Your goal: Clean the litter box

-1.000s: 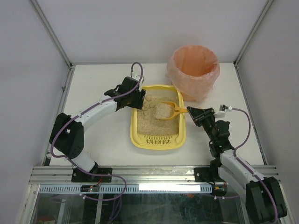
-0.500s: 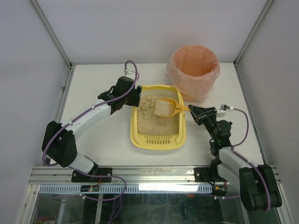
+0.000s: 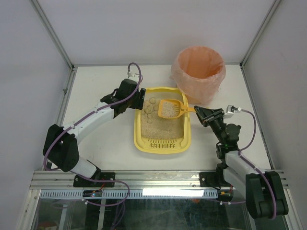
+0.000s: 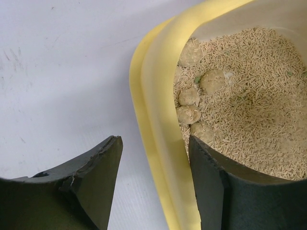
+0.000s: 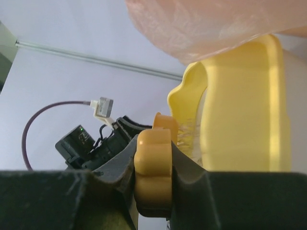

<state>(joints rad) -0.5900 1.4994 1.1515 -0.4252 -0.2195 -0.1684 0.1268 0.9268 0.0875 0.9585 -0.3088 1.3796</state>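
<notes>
The pale-yellow litter box (image 3: 137,139) lies mid-table, its grate at the near end and beige litter (image 3: 160,128) inside. Several round clumps (image 3: 149,109) lie at its far-left corner and also show in the left wrist view (image 4: 189,96). My left gripper (image 3: 139,102) is open and straddles the box's left wall (image 4: 153,110); one finger (image 4: 96,177) is outside and the other (image 4: 220,191) inside. My right gripper (image 3: 198,113) is shut on the handle (image 5: 153,163) of the orange scoop (image 3: 169,109), which is held above the box's far end with litter in it.
A round bin lined with a pink-orange bag (image 3: 199,72) stands at the back right, just beyond the box's far-right corner; the bag also fills the top of the right wrist view (image 5: 211,24). Frame posts border the table on both sides.
The scoop has lifted out of the litter with its load. My left gripper shifted a little towards the far-left corner, then held still.
</notes>
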